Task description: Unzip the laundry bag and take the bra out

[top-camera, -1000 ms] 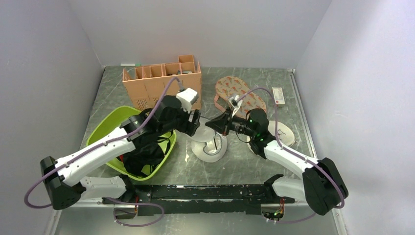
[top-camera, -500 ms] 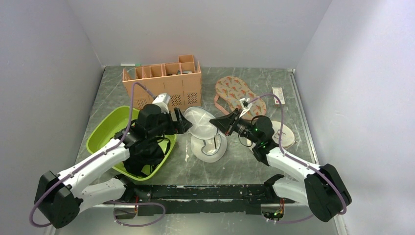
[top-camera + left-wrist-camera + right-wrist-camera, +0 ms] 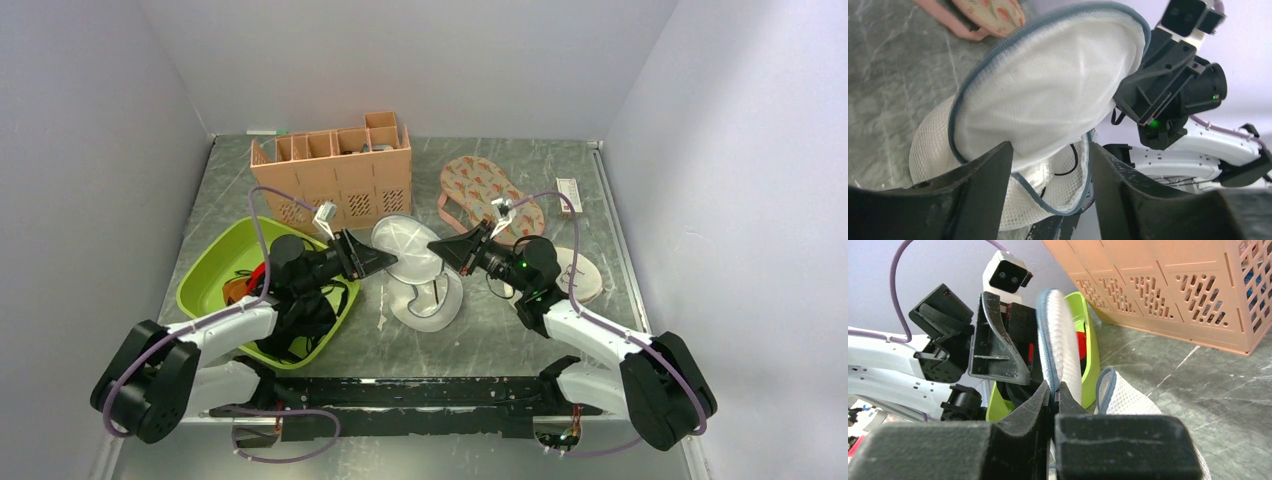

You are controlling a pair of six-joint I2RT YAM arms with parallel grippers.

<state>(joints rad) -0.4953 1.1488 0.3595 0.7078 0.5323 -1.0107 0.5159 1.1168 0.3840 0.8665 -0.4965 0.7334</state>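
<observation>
The white mesh laundry bag (image 3: 428, 308) lies mid-table, unzipped. Its round lid (image 3: 407, 250) with a blue-grey rim stands tilted up. My right gripper (image 3: 449, 251) is shut on the lid's rim (image 3: 1047, 365) and holds it up. My left gripper (image 3: 386, 258) is open at the lid's left side, and the lid's lower edge (image 3: 998, 167) hangs between its jaws without being clamped. Inside the open bag (image 3: 1068, 185) I see thin black straps (image 3: 1074, 161) of the bra. Its cups are mostly hidden under the lid.
A peach slotted crate (image 3: 335, 170) stands at the back. A green basin (image 3: 215, 260) holding black and red garments sits at left, under my left arm. A patterned flip-flop (image 3: 480, 185), a cream round bag (image 3: 585, 270) and a small white box (image 3: 569, 194) lie at right.
The lid has swung up from the bag in my right gripper. My left arm has moved lower, its gripper staying by the lid's edge.
</observation>
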